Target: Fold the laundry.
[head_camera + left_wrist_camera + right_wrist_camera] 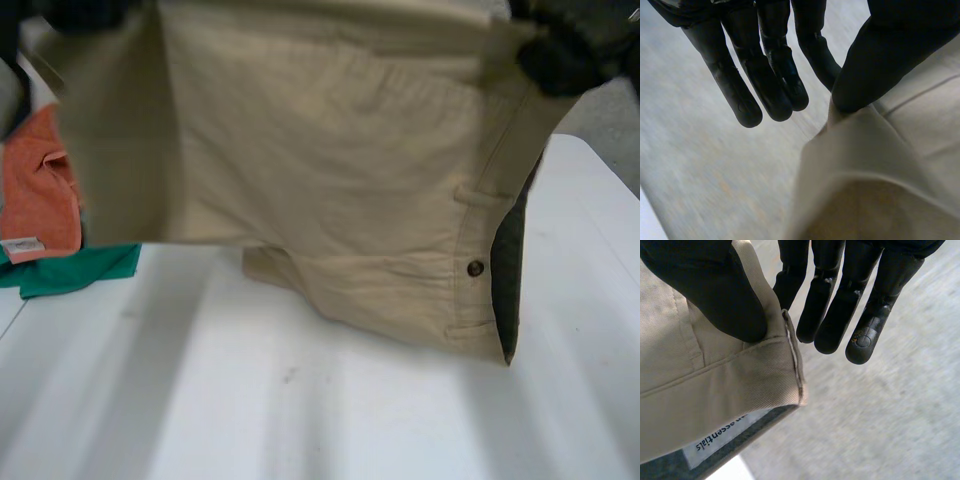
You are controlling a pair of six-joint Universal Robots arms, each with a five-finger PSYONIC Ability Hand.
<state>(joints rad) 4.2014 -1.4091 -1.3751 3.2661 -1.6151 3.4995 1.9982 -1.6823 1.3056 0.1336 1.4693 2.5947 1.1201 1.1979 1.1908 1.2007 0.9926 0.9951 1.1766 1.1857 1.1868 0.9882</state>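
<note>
tan trousers (330, 170) hang right up in front of the head camera (they could be shorts, i can't tell), stretched wide between both hands and lifted over the white table (300, 420). even their lowest fold hangs clear of the tabletop. the waistband runs down the side nearest the right arm, with its dark lining showing along the edge.

at the table's left side lies an orange garment (40, 190). a green garment (70, 270) sticks out from beneath it.

the left hand (747, 65) is up at one top corner of the cloth. its thumb pinches a fold against the nearest finger, and the other fingers are straight and clear of the fabric. the right hand (850, 295) has the end of the waistband caught the same way, thumb pressed on it with a finger behind, the rest extended and touching nothing.

a white label (720, 437) reading "essentials" is sewn inside the waistband near that thumb. on the waistband's outer face sit a belt loop (478, 197) and, below it, a small dark button (475, 268).
</note>
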